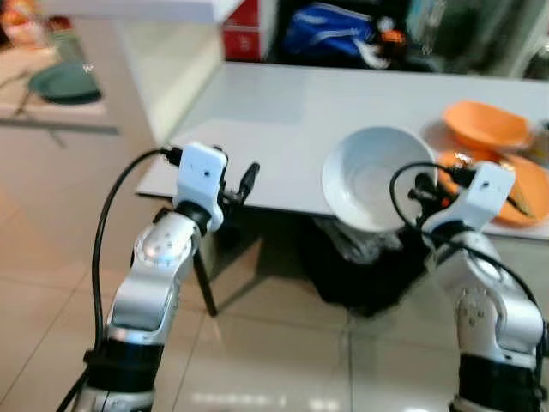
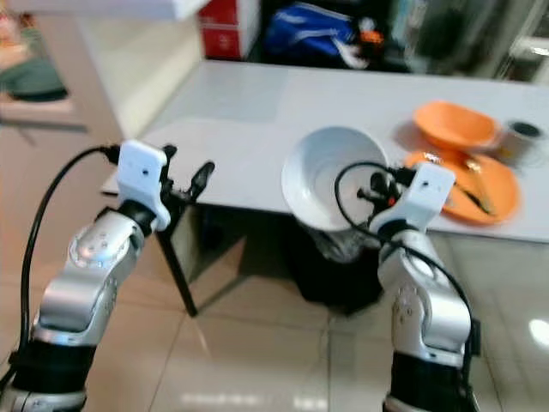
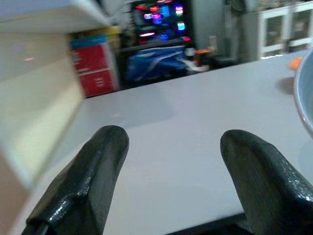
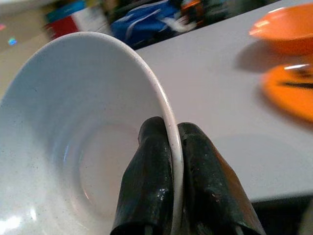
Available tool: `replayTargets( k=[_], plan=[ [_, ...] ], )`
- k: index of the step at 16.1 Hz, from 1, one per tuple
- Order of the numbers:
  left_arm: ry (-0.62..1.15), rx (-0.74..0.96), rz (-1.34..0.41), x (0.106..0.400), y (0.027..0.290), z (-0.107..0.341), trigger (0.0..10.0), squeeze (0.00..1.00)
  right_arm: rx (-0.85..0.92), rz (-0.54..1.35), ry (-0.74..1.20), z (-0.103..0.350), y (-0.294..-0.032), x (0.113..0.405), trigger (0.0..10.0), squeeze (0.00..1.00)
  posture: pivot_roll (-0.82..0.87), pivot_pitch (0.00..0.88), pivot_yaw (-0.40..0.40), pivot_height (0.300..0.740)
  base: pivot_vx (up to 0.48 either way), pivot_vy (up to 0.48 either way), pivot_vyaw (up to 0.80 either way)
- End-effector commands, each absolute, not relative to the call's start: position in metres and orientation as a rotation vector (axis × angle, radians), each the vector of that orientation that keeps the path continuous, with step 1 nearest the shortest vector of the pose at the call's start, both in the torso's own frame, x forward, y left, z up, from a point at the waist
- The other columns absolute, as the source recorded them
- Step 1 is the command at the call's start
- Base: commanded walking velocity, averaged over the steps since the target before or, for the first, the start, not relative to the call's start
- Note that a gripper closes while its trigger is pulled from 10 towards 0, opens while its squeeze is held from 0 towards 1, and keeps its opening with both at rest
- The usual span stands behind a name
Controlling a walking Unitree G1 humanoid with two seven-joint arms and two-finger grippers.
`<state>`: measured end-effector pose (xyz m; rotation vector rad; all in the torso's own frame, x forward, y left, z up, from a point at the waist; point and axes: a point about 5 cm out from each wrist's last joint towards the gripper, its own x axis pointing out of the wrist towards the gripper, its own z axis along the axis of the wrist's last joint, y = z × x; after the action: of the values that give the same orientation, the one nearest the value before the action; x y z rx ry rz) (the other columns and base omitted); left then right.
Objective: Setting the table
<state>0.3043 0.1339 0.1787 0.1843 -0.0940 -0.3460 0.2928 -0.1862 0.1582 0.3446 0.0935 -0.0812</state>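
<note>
Right now the right end effector (image 4: 168, 147) is pinched tight on the rim of a white bowl (image 1: 369, 176), one finger inside the rim and one outside (the right wrist view shows this plainly). That arm is bent at the elbow and reaches forward and up, so the bowl is held tilted, its opening facing back toward the robot, at the near edge of the grey bench (image 1: 274, 129). Farther along the bench, to the right of the bowl, an orange bowl (image 1: 485, 124) sits behind an orange plate (image 1: 527, 193) that carries cutlery. The left end effector (image 3: 168, 161) is raised in front of the bench's near left corner, its two fingers spread wide with nothing between them, the forearm angled up and forward. Under the bench sits a dark bin (image 1: 360, 266) on the tiled floor (image 1: 274, 360).
</note>
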Motion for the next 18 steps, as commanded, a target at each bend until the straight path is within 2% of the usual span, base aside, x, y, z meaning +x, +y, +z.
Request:
replayTargets(
  k=[1, 12, 17, 18],
  plan=[
    [-0.094, 0.193, -0.339, 0.3036, 0.1388, 0.1799, 10.0, 0.0, 0.354, -0.03, 0.055, 0.1686, -0.1749, 0.296, 10.0, 0.0, 0.11, 0.009, 0.009, 0.74, 0.446, 0.0, 0.0],
    [-0.077, 0.196, -0.361, 0.3007, 0.1378, 0.1767, 10.0, 0.0, 0.364, -0.017, 0.054, 0.1719, -0.1734, 0.3014, 10.0, 0.0, 0.11, 0.02, 0.006, 0.74, 0.455, 0.0, 0.0],
    [-0.075, 0.197, -0.367, 0.3004, 0.1375, 0.1767, 10.0, 0.0, 0.369, -0.013, 0.058, 0.1715, -0.1726, 0.3026, 10.0, 0.0, 0.11, 0.02, 0.006, 0.74, 0.456, 0.0, -0.72],
    [-0.073, 0.198, -0.368, 0.3003, 0.1374, 0.1764, 10.0, 0.0, 0.366, -0.022, 0.06, 0.1709, -0.1743, 0.3029, 10.0, 0.0, 0.11, 0.02, 0.006, 0.74, 0.446, 0.0, 0.0]
  ],
)
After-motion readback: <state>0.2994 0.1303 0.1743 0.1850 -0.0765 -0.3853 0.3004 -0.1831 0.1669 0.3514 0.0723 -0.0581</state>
